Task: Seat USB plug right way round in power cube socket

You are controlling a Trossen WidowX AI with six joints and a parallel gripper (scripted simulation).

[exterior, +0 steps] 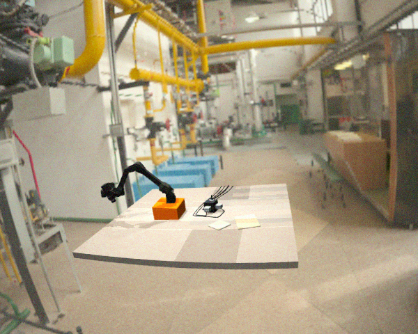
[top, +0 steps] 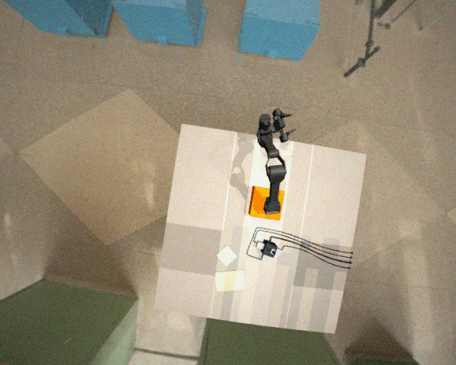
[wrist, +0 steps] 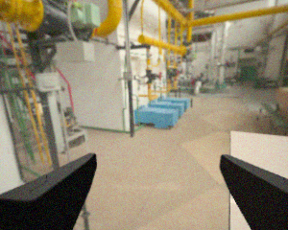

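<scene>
The power cube (top: 268, 248) (exterior: 210, 205) is a small black cube on the table (top: 197, 180) (exterior: 209, 248), with light plugs at its sides. A small dark plug (exterior: 212, 197) stands on its top; how deep it sits and which way round it is are too small to tell. My gripper (top: 292, 122) (wrist: 157, 160) is open and empty, its fingers wide apart in the wrist view. It hangs out beyond the table edge on the arm's side, far from the cube. The wrist view shows neither the cube nor the plug.
An orange block (top: 258, 204) (exterior: 166, 212) carries the arm's base, between gripper and cube. Thin black cables (top: 318, 250) (exterior: 221, 193) loop round the cube and run to one table edge. A white square card (top: 226, 255) (exterior: 219, 225) and a pale yellow card (top: 229, 280) (exterior: 246, 221) lie nearby.
</scene>
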